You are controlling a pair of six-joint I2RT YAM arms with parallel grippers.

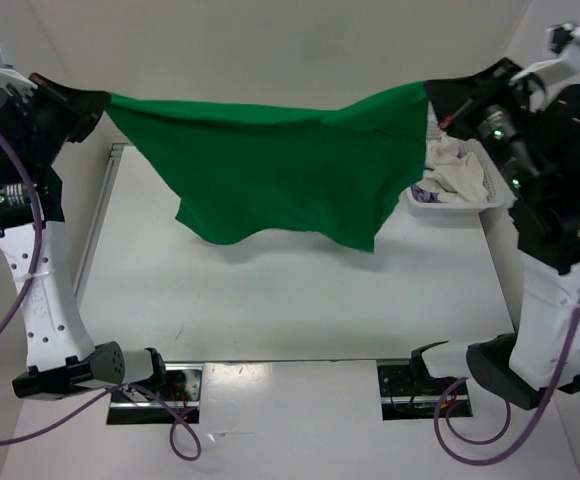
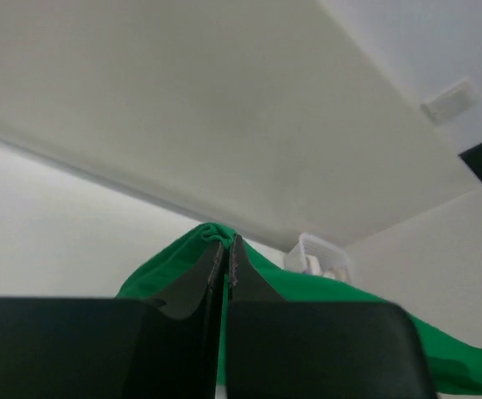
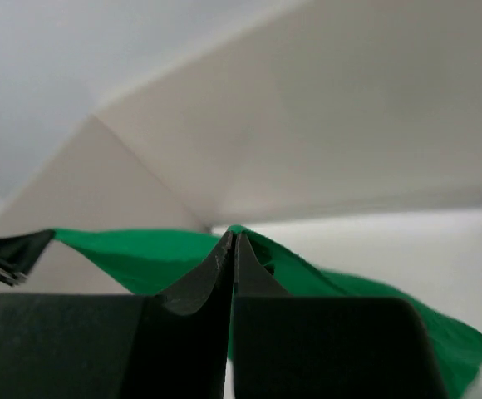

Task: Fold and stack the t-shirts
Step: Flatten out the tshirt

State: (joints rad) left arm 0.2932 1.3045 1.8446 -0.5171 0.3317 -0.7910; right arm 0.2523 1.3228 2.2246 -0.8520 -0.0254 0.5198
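Observation:
The bright green t-shirt hangs stretched in the air between my two grippers, above the far part of the table. My left gripper is shut on its left corner; the wrist view shows green cloth pinched at the closed fingertips. My right gripper is shut on its right corner; the cloth shows around the closed tips. A white shirt lies bunched in the basket. A trace of lavender cloth shows under it.
The white lattice basket stands at the table's far right, below the right arm; it also shows in the left wrist view. The white table lies under the hanging shirt. Both arm bases and purple cables sit at the near edge.

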